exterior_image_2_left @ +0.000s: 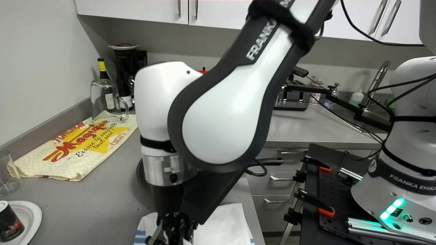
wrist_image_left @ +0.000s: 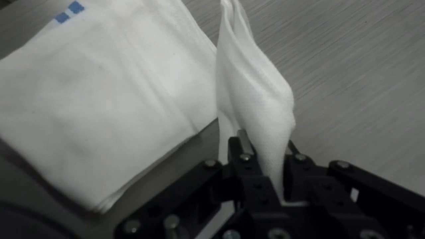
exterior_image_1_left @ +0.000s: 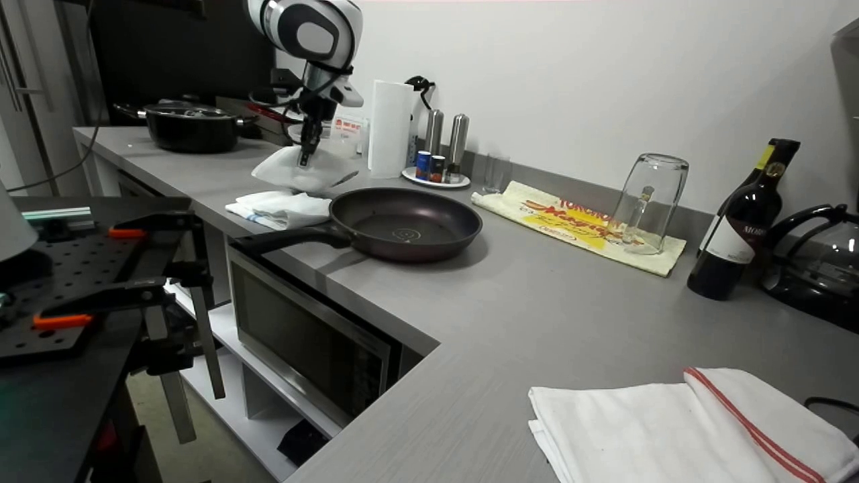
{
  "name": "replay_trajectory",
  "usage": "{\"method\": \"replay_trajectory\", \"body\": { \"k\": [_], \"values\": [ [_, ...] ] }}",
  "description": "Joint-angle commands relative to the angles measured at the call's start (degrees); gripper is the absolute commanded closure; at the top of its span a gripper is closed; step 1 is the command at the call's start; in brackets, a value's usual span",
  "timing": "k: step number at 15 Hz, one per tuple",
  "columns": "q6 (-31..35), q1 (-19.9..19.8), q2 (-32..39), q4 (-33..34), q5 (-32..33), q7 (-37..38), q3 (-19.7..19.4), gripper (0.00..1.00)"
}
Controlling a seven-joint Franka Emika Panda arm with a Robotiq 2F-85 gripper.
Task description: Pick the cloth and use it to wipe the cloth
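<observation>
On the white plate [exterior_image_2_left: 32,217], 2 small canisters [exterior_image_1_left: 423,164], and tight in the tool [wrist_image_left: 267,141], a white cloth [wrist_image_left: 259,96].

Tool [wrist_image_left: 268,146] gripping bunched white cloth [wrist_image_left: 257,96]; blue-marked folded cloth [wrist_image_left: 99,99] lying beside it on grey counter [wrist_image_left: 348,83].

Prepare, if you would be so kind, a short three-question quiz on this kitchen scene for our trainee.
1. Multiple choice: in the wrist view, what does the pincer grip? a) a drinking glass; b) a white cloth; c) a bottle.
2. True or false: in an exterior view, the frying pan has no lid on it.
3. Fill the gap: the folded cloth in the foreground of an exterior view has (blank) stripes.
Key: 1. b; 2. true; 3. red.
</observation>
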State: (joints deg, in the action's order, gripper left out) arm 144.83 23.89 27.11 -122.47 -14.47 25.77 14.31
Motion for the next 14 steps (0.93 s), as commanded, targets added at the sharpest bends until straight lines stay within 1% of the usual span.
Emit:
{"method": "replay_trajectory", "body": {
  "k": [1,3,5,8,10,14],
  "values": [
    [-0.78,1.69,-12.18,-6.01,6.81,1.99,-2.47,0.96],
    [-1.15,0.62,-17.32,-8.41,10.58,2.37,-3.16,0.96],
    [-0.86,-1.41,-21.72,-10.71,12.85,2.53,-3.64,0.96],
    [0.42,-5.45,-25.94,-12.81,12.64,0.86,-4.08,0.96],
    [1.24,-8.38,-26.39,-12.68,10.65,-1.70,-4.50,0.96],
    [0.23,-13.05,-23.17,-9.90,1.94,-11.62,-5.47,0.96]
  ]
}}
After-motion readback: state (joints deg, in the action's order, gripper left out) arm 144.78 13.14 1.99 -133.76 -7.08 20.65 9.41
